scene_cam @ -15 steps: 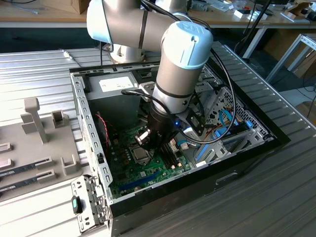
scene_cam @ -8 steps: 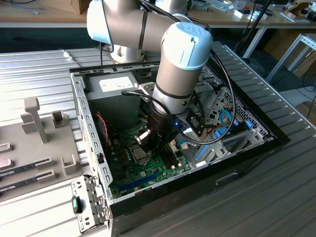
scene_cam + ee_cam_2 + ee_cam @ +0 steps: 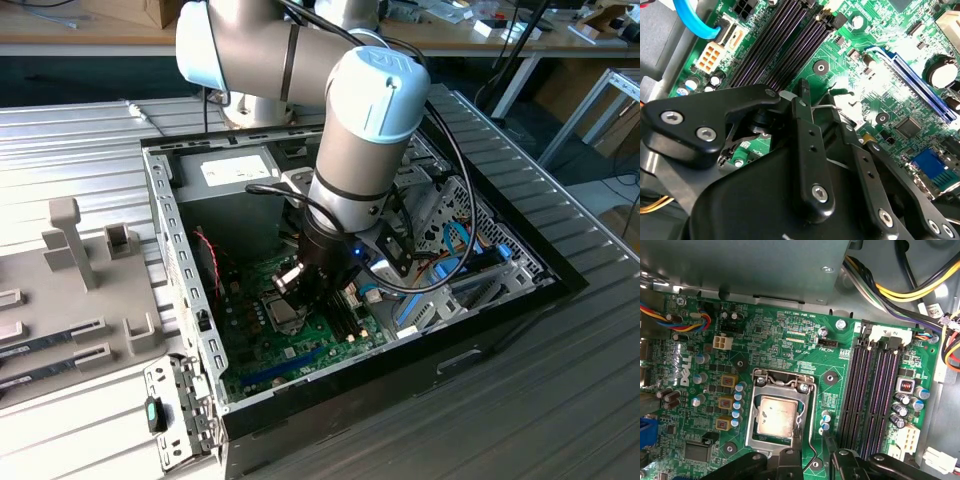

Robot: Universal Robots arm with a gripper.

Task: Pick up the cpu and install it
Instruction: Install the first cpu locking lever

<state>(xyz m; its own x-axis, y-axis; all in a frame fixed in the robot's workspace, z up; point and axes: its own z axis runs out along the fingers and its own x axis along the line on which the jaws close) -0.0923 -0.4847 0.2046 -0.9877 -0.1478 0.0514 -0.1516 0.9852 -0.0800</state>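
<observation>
In the exterior view, one grey arm with pale-blue joint caps reaches down into one open black computer case, whose floor holds the large green motherboard. The black gripper hangs low over the board, just above the silver socket frame, left of the dark memory slots. To the exterior view's left lies one beige plastic fixture tray on the ribbed metal table.

In the first wrist view, the small flat square cpu with its dull silver-grey metal top already lies inside the hinged frame, which sits around it with its lever wire beside it. One cpu is visible, one socket, four long memory slots beside it, and one bundle of yellow and black cables further off.

In the second wrist view, the gripper's black fingers hang over the board with nothing between them; they are partly open. One blue expansion slot is in sight.

My judgement: the chip is seated, so the work is at its closing stage; any remaining move would call for fine, light contact around the frame.
</observation>
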